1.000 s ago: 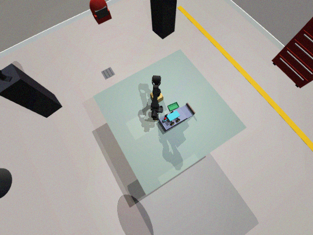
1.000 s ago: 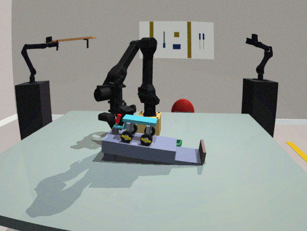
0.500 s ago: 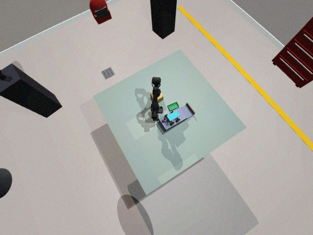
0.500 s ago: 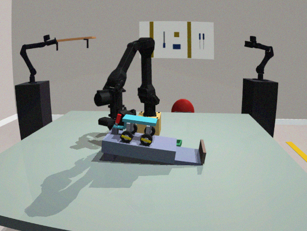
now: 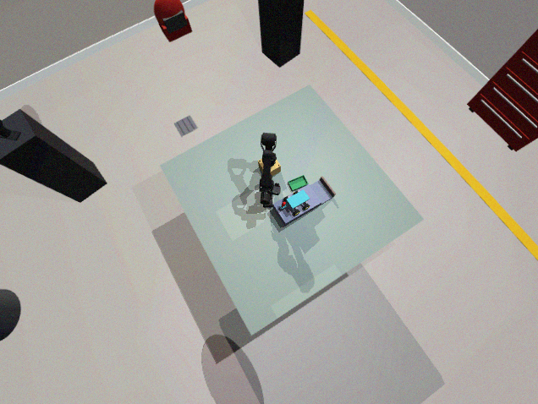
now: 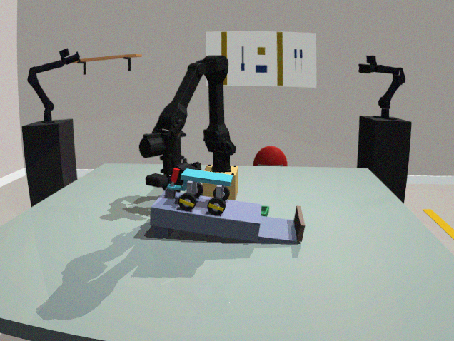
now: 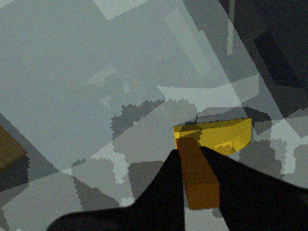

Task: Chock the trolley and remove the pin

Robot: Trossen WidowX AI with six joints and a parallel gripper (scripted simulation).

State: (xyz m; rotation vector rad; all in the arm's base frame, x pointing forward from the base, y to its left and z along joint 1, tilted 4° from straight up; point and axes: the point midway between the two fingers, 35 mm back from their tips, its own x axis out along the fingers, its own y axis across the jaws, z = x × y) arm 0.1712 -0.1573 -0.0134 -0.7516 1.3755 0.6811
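Note:
The yellow chock (image 7: 229, 137) is on the table near the ramp's uphill end; its black base is hard to make out. My gripper (image 7: 188, 154) is shut on its orange handle (image 7: 203, 181). In the top and exterior views the fingertips and chock are hidden. The trolley with its cyan top (image 5: 298, 199) (image 6: 207, 177) stands on the upper part of the grey-blue ramp (image 5: 318, 190) (image 6: 205, 223). The red-headed stop pin (image 5: 283, 204) (image 6: 175, 175) stands upright in its holder at the trolley's uphill end. The green tray (image 5: 298, 182) (image 6: 264, 210) holds nothing visible.
A brown end board (image 5: 327, 187) (image 6: 300, 223) stands at the ramp's low end. The tray lies beside the ramp on the arm's side. The arm's tan base block (image 5: 273, 168) (image 6: 235, 182) is behind the trolley in the exterior view. The ramp's dark side is near the chock in the wrist view.

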